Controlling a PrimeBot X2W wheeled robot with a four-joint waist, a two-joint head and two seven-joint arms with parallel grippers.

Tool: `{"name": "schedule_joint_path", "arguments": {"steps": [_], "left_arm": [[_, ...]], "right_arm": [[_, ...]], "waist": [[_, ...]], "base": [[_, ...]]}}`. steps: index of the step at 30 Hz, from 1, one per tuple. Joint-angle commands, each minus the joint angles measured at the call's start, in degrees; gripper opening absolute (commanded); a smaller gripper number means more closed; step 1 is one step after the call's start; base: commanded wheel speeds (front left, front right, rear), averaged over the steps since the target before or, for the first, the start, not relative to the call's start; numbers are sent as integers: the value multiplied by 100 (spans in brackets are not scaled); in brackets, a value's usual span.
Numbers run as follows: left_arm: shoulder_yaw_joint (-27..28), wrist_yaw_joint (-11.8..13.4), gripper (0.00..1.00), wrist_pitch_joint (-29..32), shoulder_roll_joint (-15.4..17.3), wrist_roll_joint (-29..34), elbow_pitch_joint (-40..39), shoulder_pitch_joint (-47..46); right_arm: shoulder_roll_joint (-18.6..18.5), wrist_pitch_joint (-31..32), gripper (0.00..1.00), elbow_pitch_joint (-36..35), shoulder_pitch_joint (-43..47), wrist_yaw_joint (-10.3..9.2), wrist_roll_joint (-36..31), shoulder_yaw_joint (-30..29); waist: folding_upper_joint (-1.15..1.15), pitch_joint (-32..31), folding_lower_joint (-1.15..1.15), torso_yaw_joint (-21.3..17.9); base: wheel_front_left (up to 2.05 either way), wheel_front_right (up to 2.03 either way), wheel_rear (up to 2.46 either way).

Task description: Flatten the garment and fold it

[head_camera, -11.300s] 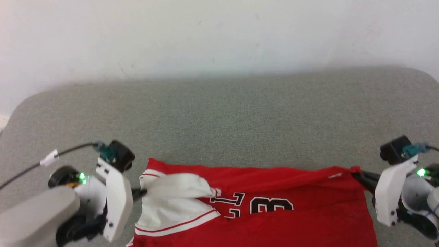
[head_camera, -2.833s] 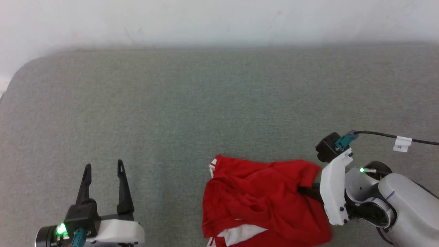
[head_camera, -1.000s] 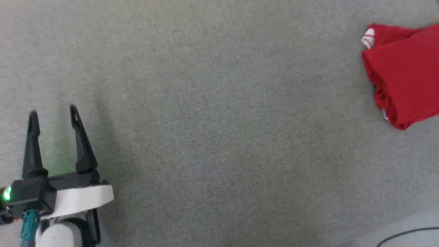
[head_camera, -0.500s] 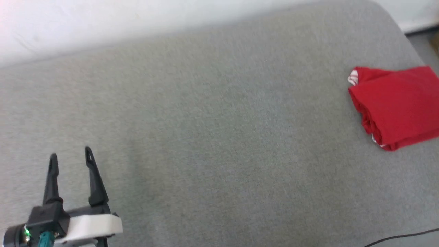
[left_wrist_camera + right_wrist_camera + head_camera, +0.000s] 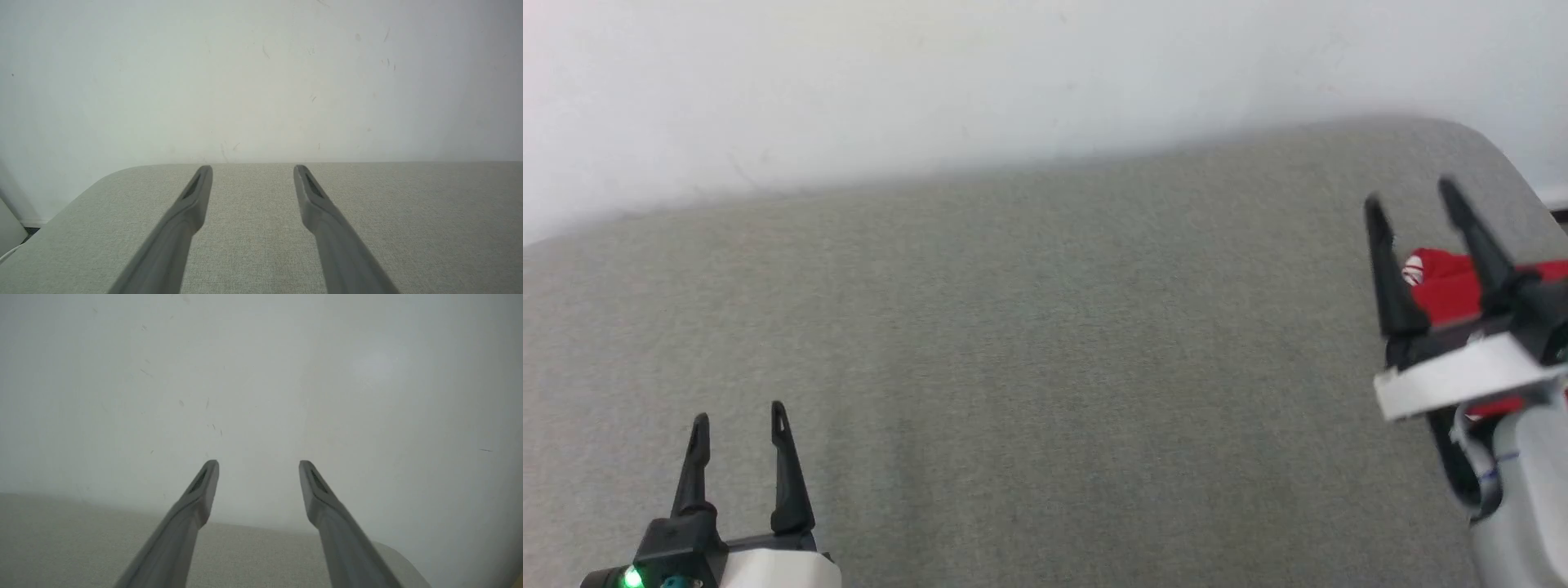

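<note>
Lying mostly hidden, the garment (image 5: 1445,292) shows red, white-trimmed cloth.

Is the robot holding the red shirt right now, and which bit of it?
Nothing is held. The left gripper and the right gripper are both open and empty; the garment lies loose on the grey surface.

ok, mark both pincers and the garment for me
left pincer (image 5: 739,412), head view, midway between its fingertips.
right pincer (image 5: 1409,192), head view, midway between its fingertips.
garment (image 5: 1447,292), head view, red fabric showing between the right pincer's fingers.
</note>
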Motion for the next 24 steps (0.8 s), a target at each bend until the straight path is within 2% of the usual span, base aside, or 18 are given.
{"name": "schedule_joint_path", "arguments": {"steps": [1, 9, 16, 17, 24], "left_arm": [[-13, -36, 100, -27, -21, 8, 24, 34], [29, -162, 100, -27, -25, 36, 156, 66], [-69, -251, 100, -27, -29, 33, 215, 20], [-57, -232, 0, 2, -3, 4, 200, 14], [-60, -244, 0, 47, 0, 9, 206, -6]], "right_arm": [[32, -25, 100, -22, 100, -5, 18, -3], [360, -26, 100, -8, 1173, -5, 154, 22], [597, -26, 100, -214, 1546, -5, 58, -118], [588, 3, 0, -202, 1508, 0, 73, -120], [602, 47, 0, -211, 1506, 0, 47, -122]], "waist": [[0, -234, 1, 260], [0, -399, 1, 506], [0, -378, 1, 651], [0, -382, 1, 632], [0, -381, 1, 639]], "base": [[0, 0, 0], [0, 0, 0], [0, 0, 0], [0, 0, 0], [0, 0, 0]]}}
